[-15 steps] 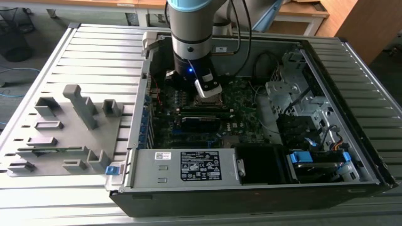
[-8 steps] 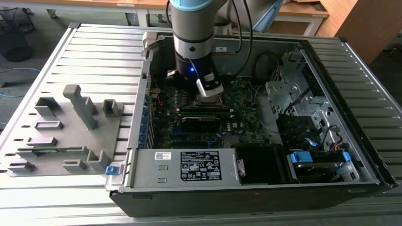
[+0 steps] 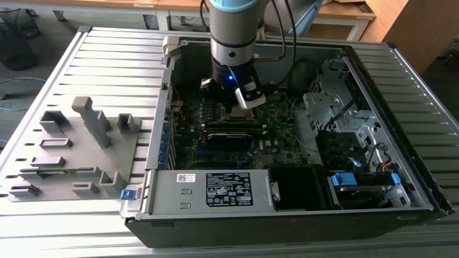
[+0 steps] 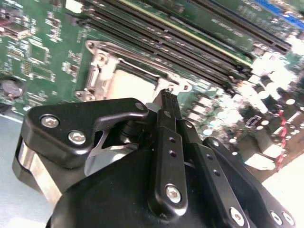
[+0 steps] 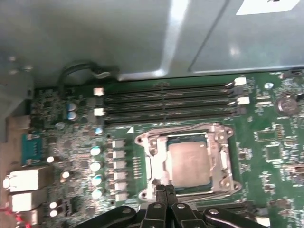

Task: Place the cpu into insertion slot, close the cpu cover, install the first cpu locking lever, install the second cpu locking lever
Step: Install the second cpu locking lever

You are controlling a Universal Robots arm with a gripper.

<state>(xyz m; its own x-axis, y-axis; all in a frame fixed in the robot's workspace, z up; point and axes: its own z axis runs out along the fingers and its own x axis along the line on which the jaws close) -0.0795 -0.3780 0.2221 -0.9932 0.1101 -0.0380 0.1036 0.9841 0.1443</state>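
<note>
The cpu [image 5: 189, 164] [image 4: 133, 84], a dull tan square, lies flat in the insertion slot, which is mostly hidden beneath it. The silver cpu cover [image 5: 223, 161] [image 4: 102, 64] lies down around it, the chip showing through its window. A thin metal lever [image 5: 190, 128] runs along the socket side nearest the memory slots. My gripper [image 5: 165, 189] [image 4: 167, 95] [image 3: 240, 112] is shut, its black fingers pressed together with the tips at the edge of the cover frame. Nothing is visibly held between them.
Long black memory slots [image 5: 166, 102] run beside the socket. The open computer case [image 3: 401, 140] has a power supply [image 3: 215, 189] at its front and a drive cage [image 3: 337, 107] on the exterior view's right. A grey fixture [image 3: 79, 145] stands on the slatted table.
</note>
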